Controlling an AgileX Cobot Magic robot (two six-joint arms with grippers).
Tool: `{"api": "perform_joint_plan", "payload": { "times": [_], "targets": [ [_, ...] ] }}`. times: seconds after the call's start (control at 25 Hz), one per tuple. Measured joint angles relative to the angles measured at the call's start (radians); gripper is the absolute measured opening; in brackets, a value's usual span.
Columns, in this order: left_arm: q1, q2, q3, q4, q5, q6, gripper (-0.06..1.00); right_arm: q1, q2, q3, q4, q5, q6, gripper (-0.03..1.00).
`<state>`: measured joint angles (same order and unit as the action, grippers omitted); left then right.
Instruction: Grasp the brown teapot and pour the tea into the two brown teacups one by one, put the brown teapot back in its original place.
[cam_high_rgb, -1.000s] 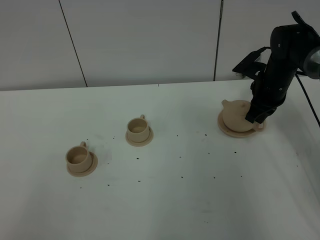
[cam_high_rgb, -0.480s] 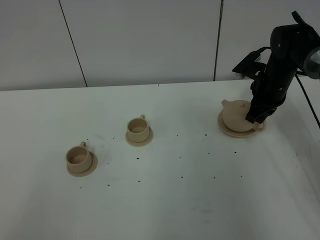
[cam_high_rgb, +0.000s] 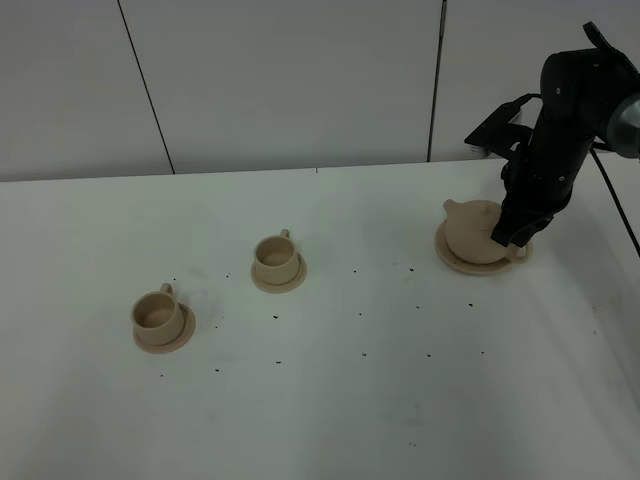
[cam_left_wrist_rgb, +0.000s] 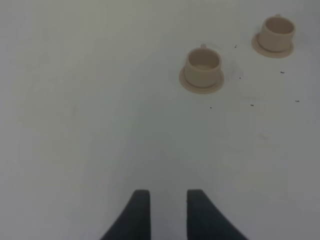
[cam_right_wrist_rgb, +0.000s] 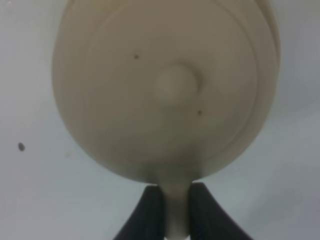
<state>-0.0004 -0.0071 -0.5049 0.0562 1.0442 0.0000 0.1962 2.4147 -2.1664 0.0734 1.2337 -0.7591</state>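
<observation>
Right arm angled steeply down. I read the right gripper (cam_high_rgb: 508, 240) as pinched onto the loop handle of the squat tan clay teapot (cam_high_rgb: 472, 232). Pot upright; in the high view its spout points left, handle right.

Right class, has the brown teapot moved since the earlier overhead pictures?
No. The brown teapot sits on its wide saucer just as before, with no shift to either side against the saucer's rim.

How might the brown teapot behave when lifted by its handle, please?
The brown teapot looks like rigid clay, probably fragile. Held only by its thin handle between the fingers, it may swing spout-down. Its knobbed lid could slip when tilted.
</observation>
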Motion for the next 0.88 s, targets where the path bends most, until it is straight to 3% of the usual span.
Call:
{"api": "perform_joint_plan", "payload": {
  "times": [0.88],
  "targets": [
    [0.0, 0.0, 0.0, 0.0, 0.0, 0.0, 0.25, 0.0, -0.001, 0.0, 0.0, 0.0, 0.0, 0.1]
  ]
}}
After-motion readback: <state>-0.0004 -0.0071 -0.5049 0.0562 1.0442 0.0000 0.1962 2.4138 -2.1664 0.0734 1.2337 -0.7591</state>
